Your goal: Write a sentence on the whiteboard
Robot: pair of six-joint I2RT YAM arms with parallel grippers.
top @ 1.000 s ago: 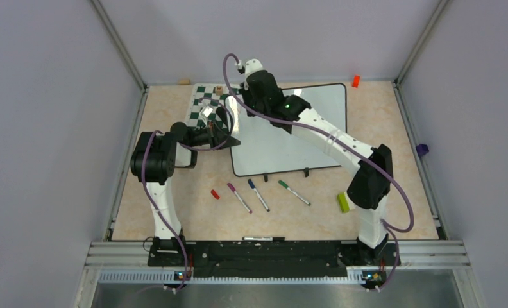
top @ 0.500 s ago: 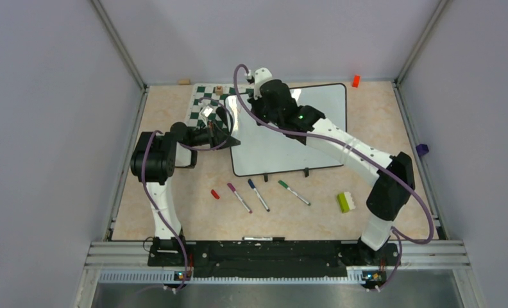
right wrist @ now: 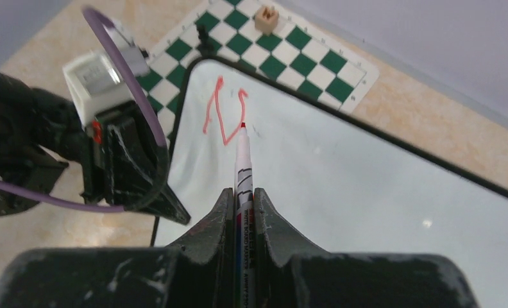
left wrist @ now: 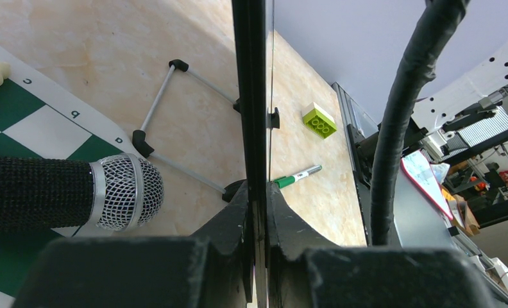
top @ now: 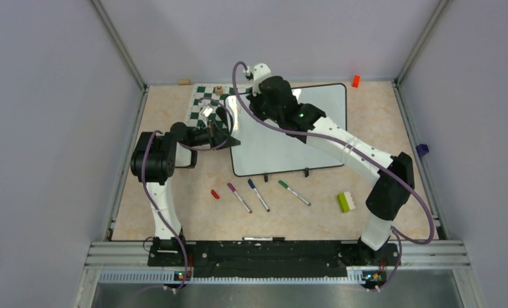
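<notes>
whiteboard (top: pixel 274 151) sits at the far middle of the table (top: pixel 380 128), its far-left corner overlapping the chessboard mat (top: pixel 203 102). left gripper (left wrist: pixel 258 189) pinches the board's black left edge. right gripper (right wrist: pixel 242 192) is clamped on a red marker (right wrist: pixel 242 157), its tip near the board's far-left corner, just beside a red n-shaped stroke (right wrist: pixel 220 115). whether the tip touches the surface is unclear.

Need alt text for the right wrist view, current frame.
The right gripper holds a red-tipped marker between its fingers, the tip beside a red N-shaped mark near a corner of the whiteboard. The left gripper clamps the board's edge at left; a green-and-white chessboard mat with a tan piece lies beyond.
</notes>
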